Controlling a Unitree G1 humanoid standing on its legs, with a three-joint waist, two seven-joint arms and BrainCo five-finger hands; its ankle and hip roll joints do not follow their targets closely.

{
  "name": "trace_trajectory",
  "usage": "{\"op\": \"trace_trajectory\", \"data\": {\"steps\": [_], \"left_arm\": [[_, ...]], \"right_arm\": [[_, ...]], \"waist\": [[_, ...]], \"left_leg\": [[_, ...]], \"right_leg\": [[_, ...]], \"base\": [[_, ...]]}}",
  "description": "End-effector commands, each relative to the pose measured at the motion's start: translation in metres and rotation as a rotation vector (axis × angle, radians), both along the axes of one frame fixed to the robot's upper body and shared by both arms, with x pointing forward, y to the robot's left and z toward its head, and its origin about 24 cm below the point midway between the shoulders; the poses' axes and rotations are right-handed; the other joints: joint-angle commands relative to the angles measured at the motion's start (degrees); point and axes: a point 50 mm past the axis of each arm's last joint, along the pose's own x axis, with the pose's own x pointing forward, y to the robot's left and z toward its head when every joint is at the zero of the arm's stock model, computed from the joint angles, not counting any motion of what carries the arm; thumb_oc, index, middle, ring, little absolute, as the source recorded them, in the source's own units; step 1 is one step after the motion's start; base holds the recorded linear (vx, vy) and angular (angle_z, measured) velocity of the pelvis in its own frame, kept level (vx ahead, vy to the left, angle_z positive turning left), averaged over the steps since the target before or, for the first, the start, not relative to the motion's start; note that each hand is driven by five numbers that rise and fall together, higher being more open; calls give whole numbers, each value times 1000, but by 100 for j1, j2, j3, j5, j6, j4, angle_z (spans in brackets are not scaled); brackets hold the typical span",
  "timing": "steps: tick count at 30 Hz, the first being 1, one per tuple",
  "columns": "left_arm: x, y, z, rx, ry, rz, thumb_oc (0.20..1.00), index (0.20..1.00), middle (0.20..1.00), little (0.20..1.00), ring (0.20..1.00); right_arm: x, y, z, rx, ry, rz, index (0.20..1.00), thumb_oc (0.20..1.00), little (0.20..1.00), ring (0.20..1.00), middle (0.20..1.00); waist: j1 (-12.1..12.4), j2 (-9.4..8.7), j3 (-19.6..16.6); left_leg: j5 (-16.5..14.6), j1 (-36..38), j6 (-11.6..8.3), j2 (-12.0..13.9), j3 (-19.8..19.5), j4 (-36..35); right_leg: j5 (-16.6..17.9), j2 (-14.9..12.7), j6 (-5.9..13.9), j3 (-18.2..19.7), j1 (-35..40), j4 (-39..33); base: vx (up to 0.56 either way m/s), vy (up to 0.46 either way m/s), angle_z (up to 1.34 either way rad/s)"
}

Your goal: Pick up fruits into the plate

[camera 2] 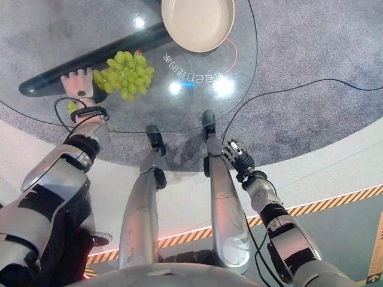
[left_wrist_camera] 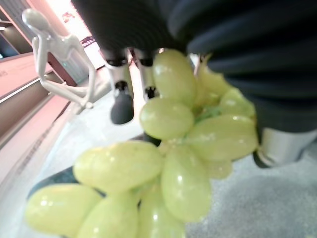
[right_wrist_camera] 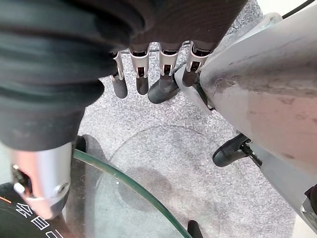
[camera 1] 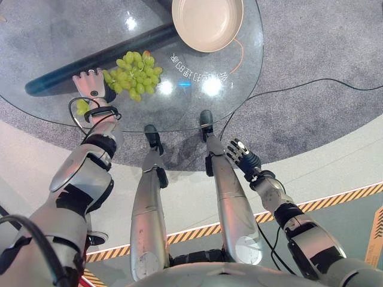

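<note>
While your left hand is held above the round glass counter, note the bunch of green grapes just beside it, touching on the hand's inner side. The grapes are pale yellow-green, oblong and glossy, packed in a loose cluster, with a small reddish spot at the bunch's far edge. A few grapes show by the wrist, under the hand. In the left wrist view the grapes sit tight against the dark cover, and fingers hang straight past them; you cannot tell whether any fingers or the thumb close round the bunch. A cream plate sits empty near the counter's right edge, well apart from the grapes. Your right hand hangs off the counter, low beside it, fingers relaxed and nearly straight, holding nothing.
</note>
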Motion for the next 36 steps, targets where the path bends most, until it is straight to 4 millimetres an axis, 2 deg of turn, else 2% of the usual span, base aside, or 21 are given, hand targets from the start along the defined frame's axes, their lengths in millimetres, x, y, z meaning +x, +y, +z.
{"op": "trace_trajectory", "data": {"steps": [1, 8, 16, 23, 28, 29, 36], "left_arm": [[-7, 26, 17, 5, -81, 66, 200, 200, 200, 200, 200], [-6, 23, 23, -11, -132, -21, 200, 200, 200, 200, 200], [-9, 30, 38, -65, -174, -146, 200, 200, 200, 200, 200], [-15, 24, 37, -147, -119, -332, 200, 200, 200, 200, 200], [-27, 12, 34, -138, 40, -520, 200, 200, 200, 200, 200], [-32, 7, 34, -110, 106, -587, 200, 200, 200, 200, 200], [-59, -5, 59, 131, 274, -763, 200, 200, 200, 200, 200]], "right_arm": [[-19, 11, -13, 54, 11, 17, 1000, 1000, 1000, 1000, 1000], [-21, 10, -11, 39, -26, 20, 1000, 1000, 1000, 1000, 1000], [-21, 4, 1, 45, -101, 7, 1000, 1000, 1000, 1000, 1000], [-23, 2, 17, 63, -200, 1, 1000, 1000, 1000, 1000, 1000], [-25, -1, 46, 6, -345, 50, 1000, 1000, 1000, 1000, 1000], [-25, -2, 57, -45, -408, 89, 1000, 1000, 1000, 1000, 1000], [-25, -17, 111, -198, -606, 297, 1000, 1000, 1000, 1000, 1000]], "waist": [[111, -119, -93], [201, 4, -93], [304, 176, -93], [379, 259, -93], [400, 283, -322], [411, 290, -428], [533, 201, -1067]], "left_leg": [[-432, 199, 236, -607, -343, 94], [-387, 767, 254, -590, -386, -188], [-386, 1723, 245, -553, -413, -468], [-476, 2607, 227, -518, -411, -689], [-536, 3221, 208, -493, -376, -932], [-523, 3332, 197, -487, -359, -999], [-622, 4044, 211, -494, -247, -1305]], "right_leg": [[-255, 630, -207, -128, 74, 305], [-361, 606, -200, -136, 545, 257], [-509, 465, -161, -258, 1457, 133], [-626, 313, -94, -345, 2355, -48], [-638, 200, -30, -403, 3028, -367], [-590, 163, -4, -423, 3183, -504], [-562, 71, 106, -494, 4122, -1083]], "base": [[0, 0, 0], [0, 0, 0], [35, 35, 2], [42, 28, 6], [81, 39, 8], [92, 26, 5], [137, -8, 5]]}}
